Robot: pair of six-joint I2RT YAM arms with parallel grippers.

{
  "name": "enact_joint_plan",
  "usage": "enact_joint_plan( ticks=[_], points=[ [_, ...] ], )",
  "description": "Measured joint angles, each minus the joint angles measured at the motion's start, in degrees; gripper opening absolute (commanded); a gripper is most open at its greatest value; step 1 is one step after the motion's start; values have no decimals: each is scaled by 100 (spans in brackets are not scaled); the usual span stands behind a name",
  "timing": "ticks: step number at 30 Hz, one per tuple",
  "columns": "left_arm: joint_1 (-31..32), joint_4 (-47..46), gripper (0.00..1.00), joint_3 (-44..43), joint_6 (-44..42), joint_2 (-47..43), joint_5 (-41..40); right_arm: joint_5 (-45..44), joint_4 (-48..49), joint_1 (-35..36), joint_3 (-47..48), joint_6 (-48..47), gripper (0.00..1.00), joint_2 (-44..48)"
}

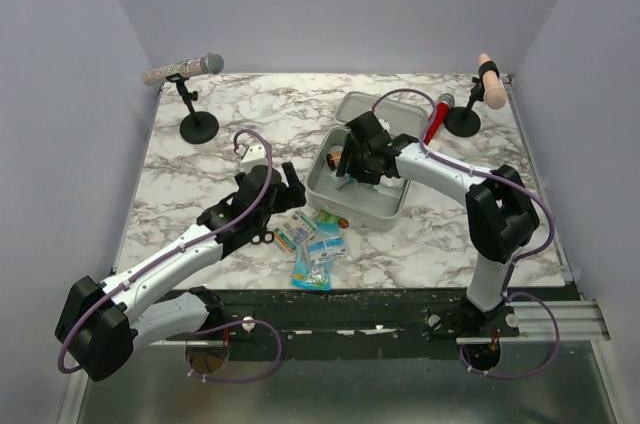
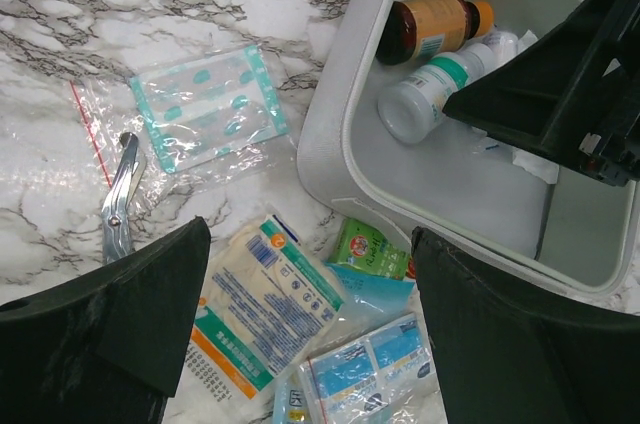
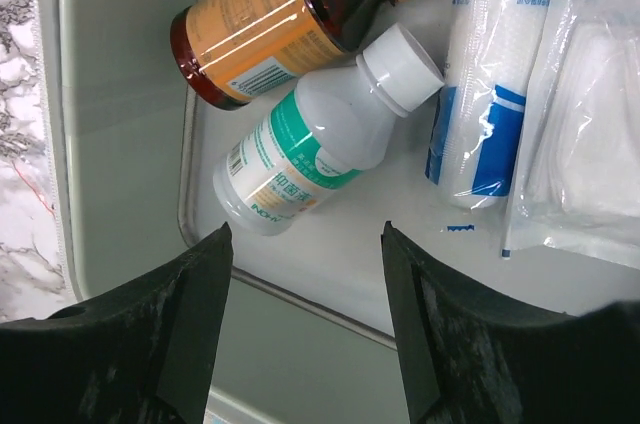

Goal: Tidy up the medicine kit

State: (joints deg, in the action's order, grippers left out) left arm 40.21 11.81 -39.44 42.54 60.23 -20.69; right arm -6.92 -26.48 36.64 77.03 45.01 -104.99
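Observation:
The medicine kit (image 1: pixel 372 210) lies open mid-table, its lid (image 1: pixel 360 104) hinged back. My right gripper (image 1: pixel 346 168) hangs open inside the case. In the right wrist view it (image 3: pixel 305 234) is empty just above a white bottle with a teal label (image 3: pixel 320 144), an amber bottle (image 3: pixel 270 29), a gauze roll (image 3: pixel 485 114) and a gauze pack (image 3: pixel 590 124). My left gripper (image 1: pixel 289 186) is open and empty beside the case's left wall (image 2: pixel 330 134). Below it (image 2: pixel 305 244) lie a white-teal packet (image 2: pixel 265 309), a green sachet (image 2: pixel 372 247) and a bag of blue-white packets (image 2: pixel 370 374).
A plaster bag (image 2: pixel 205 104) and small scissors (image 2: pixel 118 199) lie left of the case. More pouches (image 1: pixel 315 254) lie near the table's front edge. A microphone on a stand (image 1: pixel 198 127) is at the back left. A red cylinder (image 1: pixel 436 116) and a second stand (image 1: pixel 462 120) are at the back right.

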Motion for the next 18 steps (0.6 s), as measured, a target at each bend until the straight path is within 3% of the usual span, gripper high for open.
enact_joint_plan(
  ticks=[7,13,18],
  points=[
    [0,-46,93,83,83,11,15,-44,-59,0,66,188,69,-251],
    [0,-70,93,103,103,-15,17,-98,-79,-63,584,-31,59,-710],
    [0,-118,93,125,105,-66,17,-173,-48,-87,629,-380,57,-741]
  ],
)
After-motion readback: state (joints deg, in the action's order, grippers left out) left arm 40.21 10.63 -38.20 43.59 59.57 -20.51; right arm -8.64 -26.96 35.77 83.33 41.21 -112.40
